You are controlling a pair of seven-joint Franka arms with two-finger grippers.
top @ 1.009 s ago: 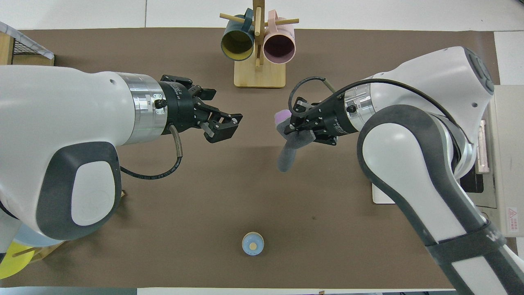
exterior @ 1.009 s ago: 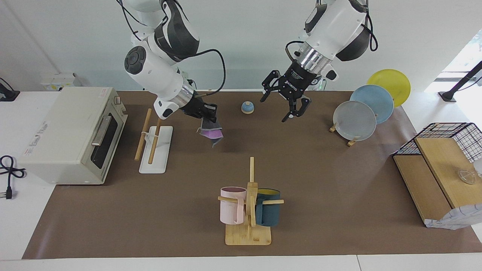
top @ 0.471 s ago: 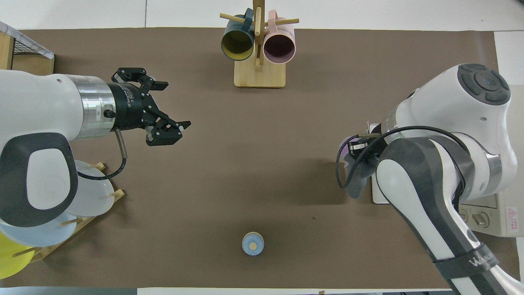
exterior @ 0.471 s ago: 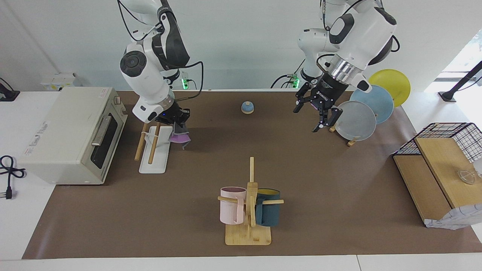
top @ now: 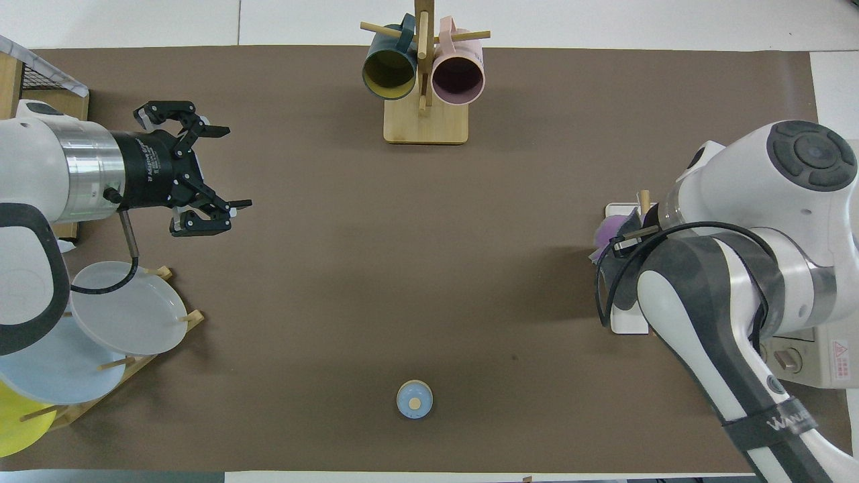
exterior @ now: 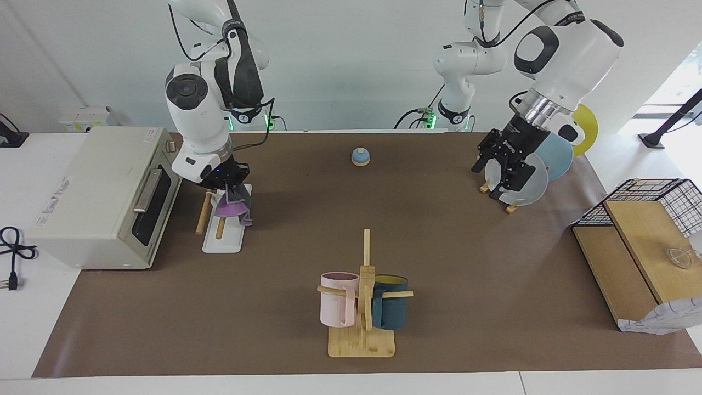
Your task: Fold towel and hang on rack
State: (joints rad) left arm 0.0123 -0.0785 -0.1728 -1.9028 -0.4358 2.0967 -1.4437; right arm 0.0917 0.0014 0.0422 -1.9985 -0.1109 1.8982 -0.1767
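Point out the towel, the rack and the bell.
towel (exterior: 230,206): facing view, on the purple face hanging under the right claw.
rack (exterior: 204,213): facing view, on the wooden rod nearest the oven.
bell (exterior: 360,157): facing view, on its blue dome.

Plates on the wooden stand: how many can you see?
3, all at the left arm's end: translucent white round plate farthest from the robots, pale blue round plate next, yellow round plate nearest. More could be hidden.
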